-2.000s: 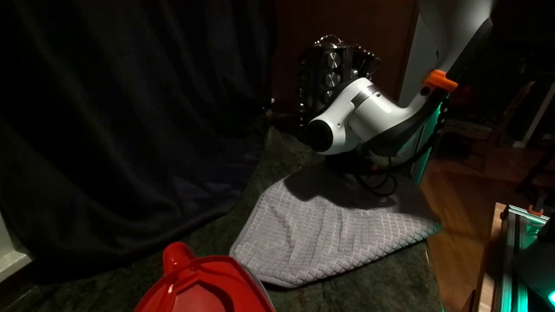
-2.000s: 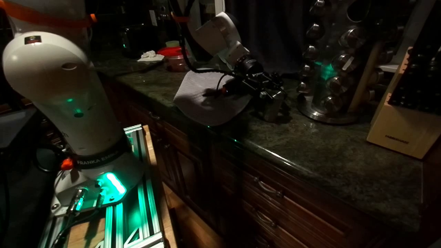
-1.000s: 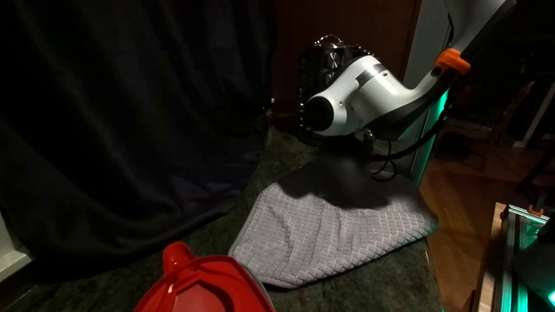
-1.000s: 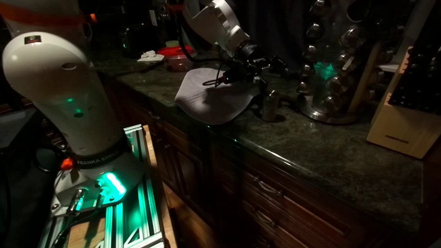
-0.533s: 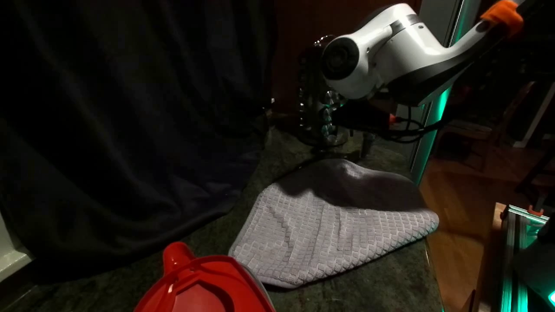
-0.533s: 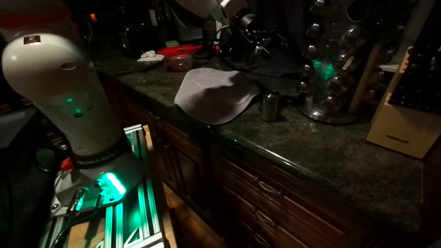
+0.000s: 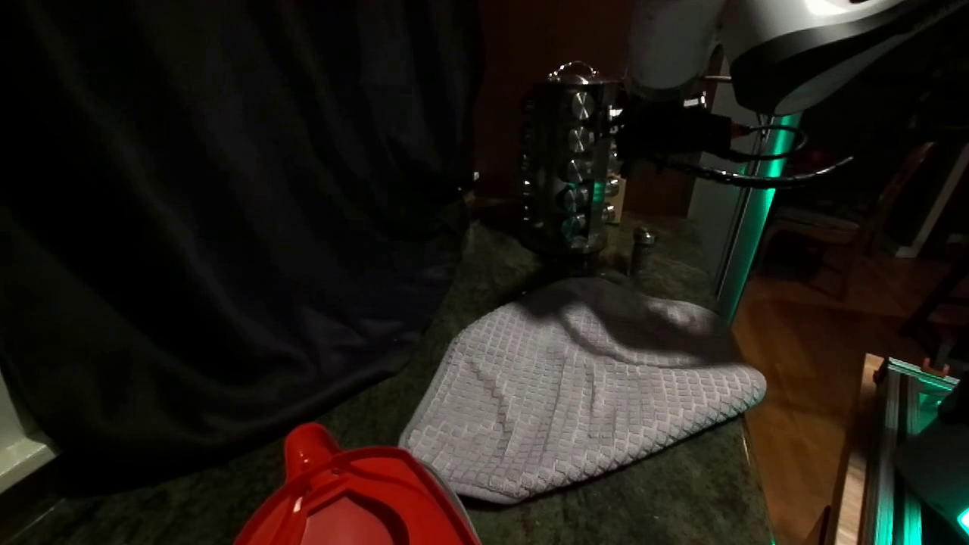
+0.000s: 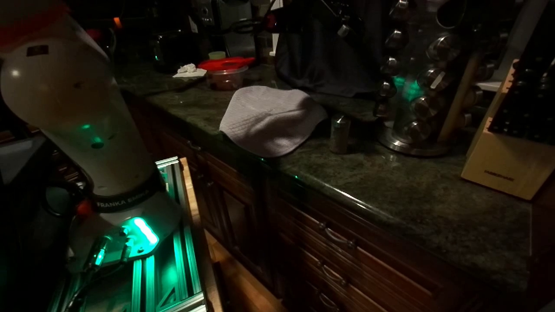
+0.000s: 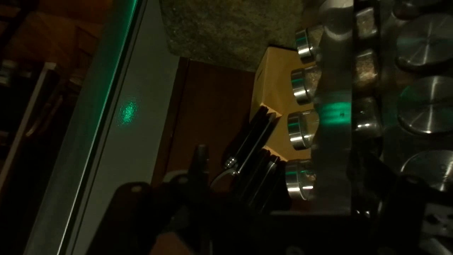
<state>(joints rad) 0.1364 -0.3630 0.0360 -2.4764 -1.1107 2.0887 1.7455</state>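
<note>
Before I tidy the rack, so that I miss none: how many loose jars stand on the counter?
1: the jar, upright, between the towel and the rack in an exterior view. More could be hidden behind things or in the dark.

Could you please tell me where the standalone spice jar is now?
In an exterior view, the spice jar stands upright on the countertop, right of center, between the gray towel at left and the spice rack at right.
</note>
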